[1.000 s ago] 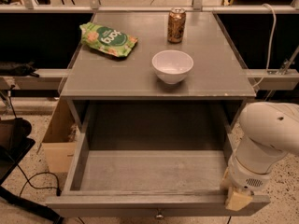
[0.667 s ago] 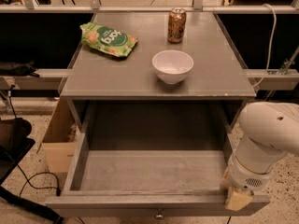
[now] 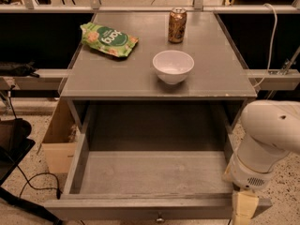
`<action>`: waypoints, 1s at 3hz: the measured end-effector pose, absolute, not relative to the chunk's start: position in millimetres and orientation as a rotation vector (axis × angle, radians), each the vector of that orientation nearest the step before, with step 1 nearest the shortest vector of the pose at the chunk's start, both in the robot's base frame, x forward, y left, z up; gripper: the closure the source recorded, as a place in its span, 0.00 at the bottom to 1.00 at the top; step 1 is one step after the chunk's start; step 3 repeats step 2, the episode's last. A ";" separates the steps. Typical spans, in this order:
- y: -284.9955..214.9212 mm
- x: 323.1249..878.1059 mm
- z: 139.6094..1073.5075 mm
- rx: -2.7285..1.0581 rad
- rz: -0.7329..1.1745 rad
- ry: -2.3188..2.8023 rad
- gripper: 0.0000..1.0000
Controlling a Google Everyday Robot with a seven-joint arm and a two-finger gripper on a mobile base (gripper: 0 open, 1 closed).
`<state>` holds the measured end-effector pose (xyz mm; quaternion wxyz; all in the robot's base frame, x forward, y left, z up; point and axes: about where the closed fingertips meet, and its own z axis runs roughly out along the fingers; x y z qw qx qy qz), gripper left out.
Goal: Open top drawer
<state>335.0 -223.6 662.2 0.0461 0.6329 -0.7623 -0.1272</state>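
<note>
The top drawer (image 3: pixel 140 204) stands pulled far out from under the grey tabletop (image 3: pixel 117 78). Its deep grey tray holds nothing. Its flat front panel runs along the bottom edge of the camera view, with the small round metal knob (image 3: pixel 160 217) at its middle. My white arm (image 3: pixel 267 139) reaches down at the right side of the drawer. My gripper (image 3: pixel 244 209) shows as a cream-coloured part at the drawer's front right corner, partly cut off by the bottom of the view. No other drawer shows.
On the tabletop lie a green snack bag (image 3: pixel 108 39), a brown can (image 3: pixel 177 25) and a white bowl (image 3: pixel 173 66). A cardboard box (image 3: pixel 58 139) stands left of the drawer. Black cables (image 3: pixel 33 186) and a dark object (image 3: pixel 11 139) are on the floor at left.
</note>
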 end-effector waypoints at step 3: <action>-219.2 341.6 743.2 2.042 -0.251 -2.333 0.00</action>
